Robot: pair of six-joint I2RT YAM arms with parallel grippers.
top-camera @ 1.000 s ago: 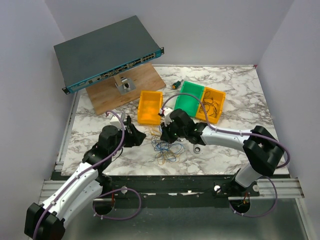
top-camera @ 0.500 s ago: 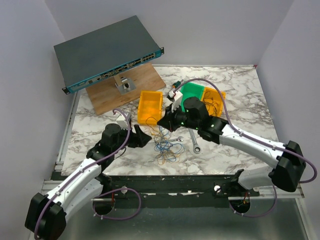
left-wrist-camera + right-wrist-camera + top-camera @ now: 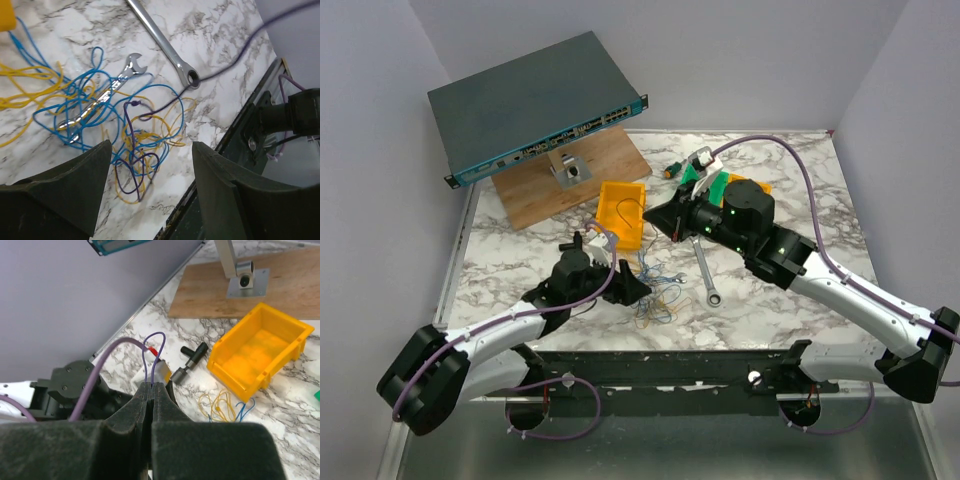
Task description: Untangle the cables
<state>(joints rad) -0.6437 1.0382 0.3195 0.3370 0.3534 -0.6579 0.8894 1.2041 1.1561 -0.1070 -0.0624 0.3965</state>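
Note:
The cables [image 3: 656,296] lie tangled on the marble near the table's front edge, thin blue, yellow and purple strands [image 3: 125,135] knotted around a small silver wrench [image 3: 100,107]. One purple strand [image 3: 235,55] runs up and away from the heap. My right gripper [image 3: 650,216] hangs above the table beside the yellow bin and is shut on a loop of that purple strand [image 3: 150,347], pinched at its fingertips [image 3: 152,385]. My left gripper [image 3: 641,290] stands open just left of the tangle, its jaws framing the heap [image 3: 152,150] with nothing between them.
A long wrench [image 3: 705,270] lies right of the tangle. A yellow bin [image 3: 620,212], a green bin [image 3: 705,180] and a second yellow bin [image 3: 760,187] stand behind. A network switch [image 3: 535,105] is held on a post above a wooden board [image 3: 570,185] at the back left.
My right gripper has risen, pulling a purple strand out of the heap. My left gripper has slid right, up to the tangle.

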